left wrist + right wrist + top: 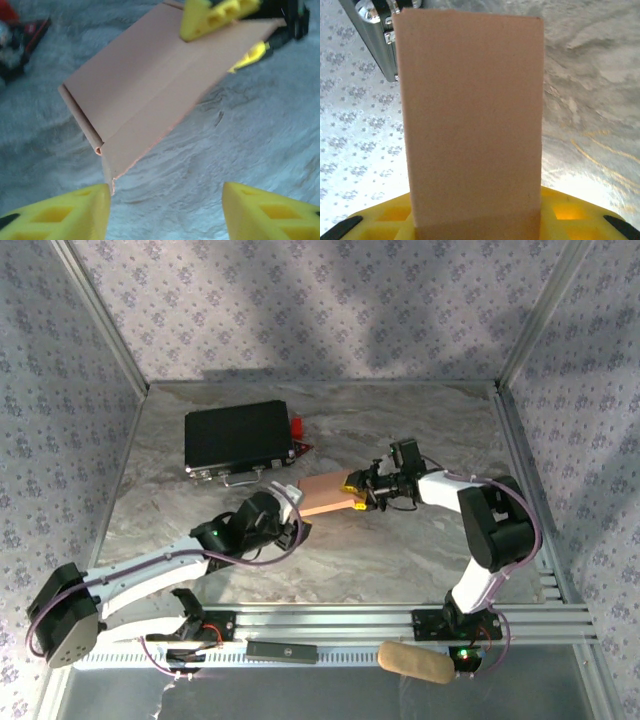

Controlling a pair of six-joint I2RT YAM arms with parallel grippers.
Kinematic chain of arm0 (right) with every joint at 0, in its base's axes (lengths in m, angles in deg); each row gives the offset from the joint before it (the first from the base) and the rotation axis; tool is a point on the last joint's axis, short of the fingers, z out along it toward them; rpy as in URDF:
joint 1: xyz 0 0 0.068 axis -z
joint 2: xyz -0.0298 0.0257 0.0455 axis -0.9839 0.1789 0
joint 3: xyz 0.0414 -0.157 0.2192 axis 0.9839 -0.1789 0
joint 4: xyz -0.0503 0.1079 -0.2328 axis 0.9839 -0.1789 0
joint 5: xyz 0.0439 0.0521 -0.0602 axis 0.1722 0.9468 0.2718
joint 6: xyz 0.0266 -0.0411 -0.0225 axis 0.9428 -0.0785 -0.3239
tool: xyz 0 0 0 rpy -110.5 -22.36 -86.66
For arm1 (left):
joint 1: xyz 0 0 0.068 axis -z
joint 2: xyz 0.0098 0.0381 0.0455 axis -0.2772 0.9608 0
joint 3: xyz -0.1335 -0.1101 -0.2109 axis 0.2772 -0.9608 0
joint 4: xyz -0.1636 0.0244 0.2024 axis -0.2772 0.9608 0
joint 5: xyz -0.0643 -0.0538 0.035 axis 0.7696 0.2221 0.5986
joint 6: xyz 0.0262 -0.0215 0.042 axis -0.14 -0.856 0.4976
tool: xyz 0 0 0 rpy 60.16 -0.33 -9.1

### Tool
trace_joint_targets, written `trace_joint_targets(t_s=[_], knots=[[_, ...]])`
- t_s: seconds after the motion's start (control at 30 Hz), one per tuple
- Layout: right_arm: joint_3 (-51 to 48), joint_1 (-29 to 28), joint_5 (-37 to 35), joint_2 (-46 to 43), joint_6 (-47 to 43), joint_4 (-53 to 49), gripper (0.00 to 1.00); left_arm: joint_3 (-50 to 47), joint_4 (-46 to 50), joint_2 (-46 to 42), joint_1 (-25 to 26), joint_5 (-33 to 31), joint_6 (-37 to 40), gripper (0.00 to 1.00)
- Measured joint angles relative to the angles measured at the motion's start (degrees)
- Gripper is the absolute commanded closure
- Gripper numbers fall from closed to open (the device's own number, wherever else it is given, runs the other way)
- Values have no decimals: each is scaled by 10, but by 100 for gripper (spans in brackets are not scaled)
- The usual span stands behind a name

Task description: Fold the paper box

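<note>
We have the paper box near the middle of the top view, just below and right of the black case, lifted at its right end off the marbled table. Our right gripper is clamped on that right end. In the left wrist view, one of its yellow fingers sits on top of the cardboard at the upper edge of the frame and the other shows beneath it.

Our left gripper sits just beside the box's lower-left corner. Its fingers are spread apart at the bottom of the left wrist view with only table between them, so it holds nothing.

As for progress, the cardboard is no longer a plain flat sheet. Two long panels meet at a crease down the middle, and a narrow lip is turned over along the left end. We judge the job partly done: we see one long side wall folded at an angle, but no closed ends. Raising the other panels and tucking the end flaps appears to be what is left.
</note>
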Motion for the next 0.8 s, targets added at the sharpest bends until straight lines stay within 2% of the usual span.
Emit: trace_joint_targets(t_s=[0.2, 0.37, 0.47, 0.8], knots=[[42, 26, 31, 1, -2, -134, 62, -43, -74, 4, 20, -37, 184, 30], [47, 38, 50, -3, -13, -201, 62, -69, -131, 28, 21, -37, 281, 29], [47, 44, 59, -5, -16, -227, 62, -69, -166, 68, 21, -37, 316, 23], [47, 46, 73, -5, -24, -264, 63, -66, -254, 142, 21, -48, 352, 23]])
